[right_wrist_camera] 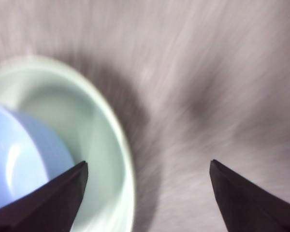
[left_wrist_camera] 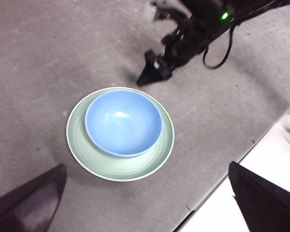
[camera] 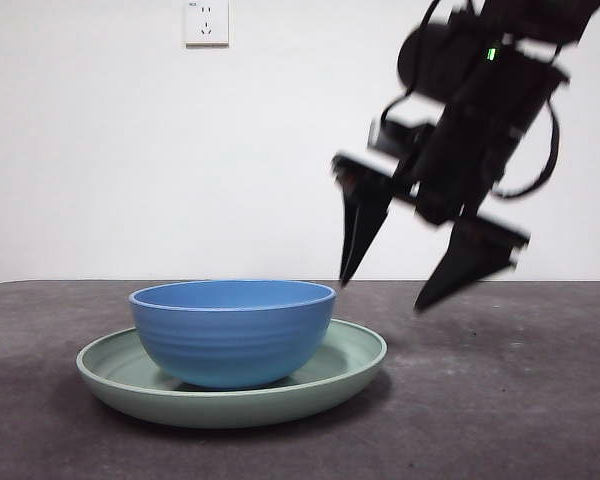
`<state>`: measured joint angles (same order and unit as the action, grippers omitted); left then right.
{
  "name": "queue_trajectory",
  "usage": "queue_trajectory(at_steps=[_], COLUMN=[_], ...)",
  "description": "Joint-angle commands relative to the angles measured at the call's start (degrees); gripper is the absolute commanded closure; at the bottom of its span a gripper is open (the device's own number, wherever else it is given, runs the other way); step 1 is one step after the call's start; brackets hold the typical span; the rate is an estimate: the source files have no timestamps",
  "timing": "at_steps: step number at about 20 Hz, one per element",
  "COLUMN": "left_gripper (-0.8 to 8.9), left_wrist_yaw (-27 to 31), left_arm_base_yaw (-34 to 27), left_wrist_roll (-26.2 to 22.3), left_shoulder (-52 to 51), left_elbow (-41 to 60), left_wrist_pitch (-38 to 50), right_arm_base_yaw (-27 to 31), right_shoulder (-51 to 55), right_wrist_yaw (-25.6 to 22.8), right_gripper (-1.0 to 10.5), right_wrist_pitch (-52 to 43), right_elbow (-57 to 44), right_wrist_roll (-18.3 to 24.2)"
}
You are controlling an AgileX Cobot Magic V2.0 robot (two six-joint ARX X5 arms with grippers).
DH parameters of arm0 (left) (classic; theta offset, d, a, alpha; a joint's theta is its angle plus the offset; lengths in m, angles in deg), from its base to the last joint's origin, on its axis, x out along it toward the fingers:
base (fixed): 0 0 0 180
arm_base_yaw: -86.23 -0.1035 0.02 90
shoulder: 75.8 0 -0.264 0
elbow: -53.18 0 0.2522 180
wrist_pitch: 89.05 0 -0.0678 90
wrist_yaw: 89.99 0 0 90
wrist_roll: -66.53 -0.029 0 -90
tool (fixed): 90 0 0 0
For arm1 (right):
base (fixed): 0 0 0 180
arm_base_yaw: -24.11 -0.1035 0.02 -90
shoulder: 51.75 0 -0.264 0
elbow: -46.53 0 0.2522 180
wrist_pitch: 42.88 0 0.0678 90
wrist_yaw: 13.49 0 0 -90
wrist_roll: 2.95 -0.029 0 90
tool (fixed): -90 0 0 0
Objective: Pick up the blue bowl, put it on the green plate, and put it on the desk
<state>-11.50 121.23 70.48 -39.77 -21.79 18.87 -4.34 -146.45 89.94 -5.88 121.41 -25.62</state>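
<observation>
The blue bowl (camera: 232, 330) sits upright inside the green plate (camera: 355, 365), its base on the plate's floor; seen from the left wrist camera, the bowl (left_wrist_camera: 123, 123) lies off-centre, close to one side of the rim, leaving a broad crescent of bare plate (left_wrist_camera: 118, 166) on the other side. The plate rests flat on the worktop (camera: 500, 400), a dark, speckled surface that runs the full width of the front view. The right pincer (camera: 385, 290) hangs in the air just beside the bowl and touches neither it nor the plate: its jaws are spread wide with nothing between them, one tip near the bowl's rim, the other further out over bare worktop. In its own wrist view (heavily blurred) the right pincer (right_wrist_camera: 147, 166) shows its two jaws well apart, with the bowl (right_wrist_camera: 24, 159) and plate (right_wrist_camera: 94, 135) off to one side. The left pincer (left_wrist_camera: 147, 171) is high above the scene, its jaws likewise far apart and empty, looking down on the bowl and plate. A white wall socket (camera: 206, 22) is mounted on the pale wall behind.
</observation>
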Motion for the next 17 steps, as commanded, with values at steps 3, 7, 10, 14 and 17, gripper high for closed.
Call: queue_trajectory(at_steps=[3,7,10,14,17], left_gripper=[1.6,1.6,1.6,1.6,1.6], left_wrist_yaw=[0.09,0.09,0.09,0.09,0.09], left_arm_base_yaw=[0.37,0.37,0.37,0.37,0.37], left_wrist_roll=[-0.04,-0.04,-0.04,-0.02,-0.02], left_shoulder=[0.26,0.26,0.26,0.26,0.26], left_elbow=[-0.48,-0.48,-0.48,-0.46,-0.44], left_wrist_pitch=[-0.31,-1.44,-1.42,-1.79,-1.79], right_arm_base_yaw=[0.09,0.07,0.02,0.02,0.02], right_shoulder=[8.11,19.45,29.57,43.12,50.97], right_wrist_yaw=[-6.69,-6.86,-7.52,-7.5,-7.52], right_gripper=[5.2,4.2,4.2,3.9,3.9], right_wrist_pitch=[6.62,16.26,25.75,40.09,47.04], right_elbow=[4.92,8.15,8.33,8.33,8.33], right_wrist_roll=[6.16,9.16,10.67,11.13,11.13])
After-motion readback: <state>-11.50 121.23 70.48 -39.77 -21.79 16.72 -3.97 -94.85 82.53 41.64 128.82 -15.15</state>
